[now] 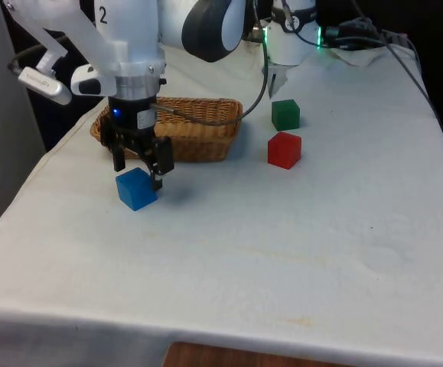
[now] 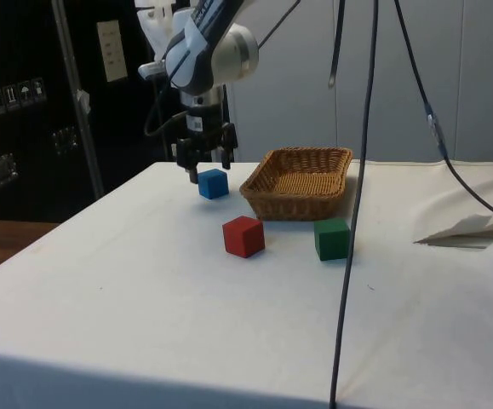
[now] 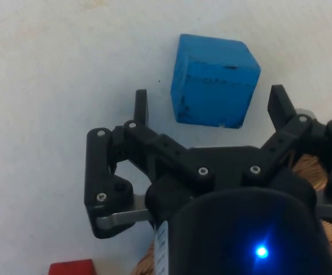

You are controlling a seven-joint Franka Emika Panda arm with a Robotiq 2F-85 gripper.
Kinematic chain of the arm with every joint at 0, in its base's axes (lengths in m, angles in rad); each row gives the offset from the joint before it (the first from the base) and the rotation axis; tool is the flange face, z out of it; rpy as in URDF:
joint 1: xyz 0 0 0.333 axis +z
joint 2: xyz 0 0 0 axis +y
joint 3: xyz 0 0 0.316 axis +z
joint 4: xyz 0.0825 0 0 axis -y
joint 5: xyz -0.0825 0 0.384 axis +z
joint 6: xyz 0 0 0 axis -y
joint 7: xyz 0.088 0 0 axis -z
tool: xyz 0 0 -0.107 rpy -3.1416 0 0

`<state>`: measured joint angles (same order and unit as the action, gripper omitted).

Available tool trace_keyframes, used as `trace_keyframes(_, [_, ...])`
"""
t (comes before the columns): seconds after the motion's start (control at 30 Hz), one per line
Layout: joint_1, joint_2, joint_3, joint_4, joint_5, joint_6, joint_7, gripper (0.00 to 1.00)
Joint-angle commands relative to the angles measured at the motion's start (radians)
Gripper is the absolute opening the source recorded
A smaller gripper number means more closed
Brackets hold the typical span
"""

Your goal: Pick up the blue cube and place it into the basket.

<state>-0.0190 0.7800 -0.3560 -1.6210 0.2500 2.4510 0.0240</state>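
The table, draped in a white cloth, carried everything in the scene. The white Franka arm reached down over the table's left part in the front view, ending just in front of the basket. The wicker basket sat on the cloth toward the far left in the front view, rectangular and shallow, with nothing to be seen inside it in the side view. The black gripper hung low over the cloth at the basket's near side, its jaws spread wide and holding nothing; in the wrist view the two fingertips stood apart on either side of the cube's width, above it rather than around it. The blue cube rested on the cloth just in front of the basket, slightly nearer the camera than the gripper in the front view, and turned a little askew; the side view placed it just beside the basket's rim, apart from it, and the wrist view showed it lying free between and beyond the open fingers. The red cube lay to the right of the basket in the front view, and the green cube sat just behind it, farther away, the two near each other but not touching.
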Motion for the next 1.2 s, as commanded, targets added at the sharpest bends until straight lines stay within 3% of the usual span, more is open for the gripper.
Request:
trace_keyframes(0.0, [0.003, 0.010, -0.005, 0.007, -0.001, 0.006, 0.015, 1.00])
trace_keyframes(0.53, [0.003, 0.043, -0.008, 0.031, -0.001, 0.009, 0.093, 1.00])
trace_keyframes(1.13, [0.004, 0.048, -0.016, 0.033, -0.003, 0.006, 0.138, 1.00])
trace_keyframes(1.17, [0.003, 0.048, -0.016, 0.034, -0.003, 0.006, 0.140, 0.89])
